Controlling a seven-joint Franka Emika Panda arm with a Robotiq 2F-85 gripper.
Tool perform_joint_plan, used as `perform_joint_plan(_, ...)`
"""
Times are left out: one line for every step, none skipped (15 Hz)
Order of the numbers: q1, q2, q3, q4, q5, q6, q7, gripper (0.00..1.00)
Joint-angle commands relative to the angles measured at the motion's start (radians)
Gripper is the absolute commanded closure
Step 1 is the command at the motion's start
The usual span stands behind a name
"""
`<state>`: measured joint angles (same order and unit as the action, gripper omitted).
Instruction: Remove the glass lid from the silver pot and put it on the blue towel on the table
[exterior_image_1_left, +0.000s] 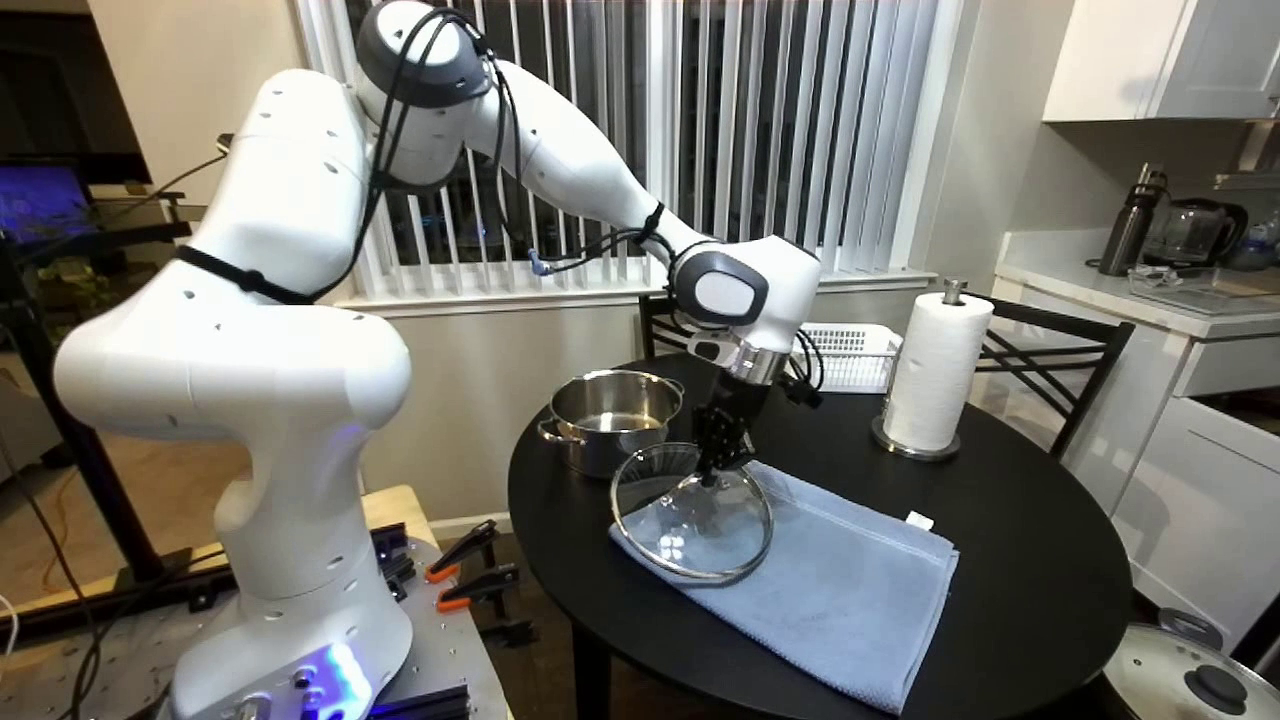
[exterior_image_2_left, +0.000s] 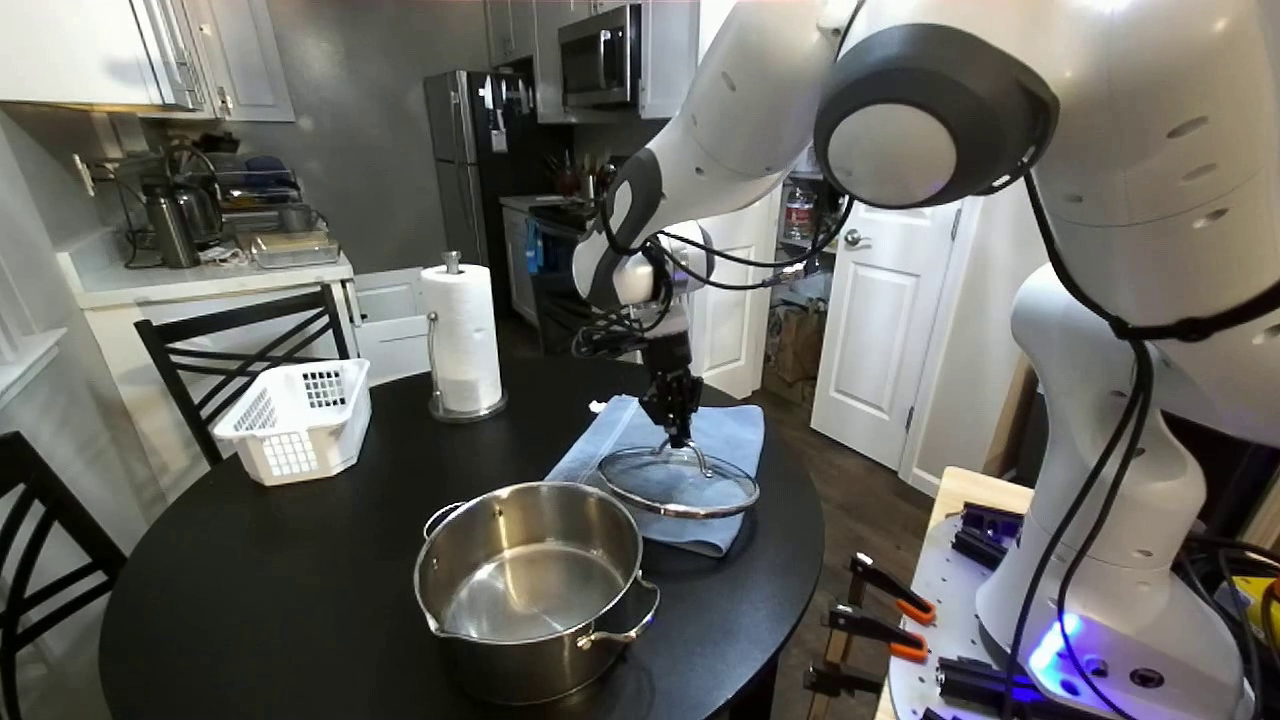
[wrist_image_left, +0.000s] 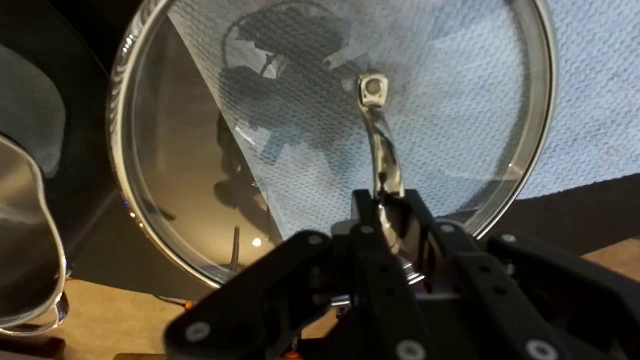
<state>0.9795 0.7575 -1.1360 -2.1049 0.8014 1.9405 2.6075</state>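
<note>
Glass lid (exterior_image_1_left: 690, 515): in an exterior view, over the blue towel (exterior_image_1_left: 830, 600), contact unclear.
Silver pot (exterior_image_2_left: 530, 595): in an exterior view, uncovered on the black table (exterior_image_2_left: 300, 580).
Robotiq gripper (wrist_image_left: 389, 200): in the wrist view, nearly closed, 2 fingers (wrist_image_left: 364, 210) pinching the lid's handle (wrist_image_left: 382, 140).

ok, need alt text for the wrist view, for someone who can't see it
The gripper clamps the metal handle of a round glass lid, which fills much of the frame. The textured blue towel shows through the glass and beyond it at right; the silver pot is cut off at the left edge, with dark table between pot and lid.
</note>
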Motion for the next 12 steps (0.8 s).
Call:
perform_joint_plan(0.134, 0.094, -0.174, -0.025, 0.067, -0.082, 0.0, 0.93)
perform_joint_plan(0.148, 0.133, -0.203, -0.018, 0.086, -0.113, 0.0, 0.93)
perform_joint_plan(0.15, 0.171, -0.222, -0.004, 0.101, -0.148, 0.0, 0.93)
perform_joint_plan(0.15, 0.205, -0.235, 0.01, 0.113, -0.181, 0.0, 0.93)
perform_joint_plan(0.137, 0.244, -0.235, 0.036, 0.123, -0.222, 0.0, 0.93)
perform_joint_plan(0.122, 0.274, -0.23, 0.061, 0.127, -0.258, 0.0, 0.93)
perform_joint_plan(0.102, 0.294, -0.218, 0.089, 0.129, -0.29, 0.0, 0.93)
perform_joint_plan(0.085, 0.317, -0.208, 0.114, 0.137, -0.317, 0.0, 0.93)
perform_joint_plan(0.071, 0.339, -0.202, 0.138, 0.141, -0.343, 0.0, 0.93)
perform_joint_plan(0.061, 0.36, -0.199, 0.161, 0.146, -0.366, 0.0, 0.93)
perform_joint_plan(0.053, 0.383, -0.2, 0.182, 0.151, -0.388, 0.0, 0.93)
perform_joint_plan(0.046, 0.401, -0.202, 0.202, 0.157, -0.405, 0.0, 0.93)
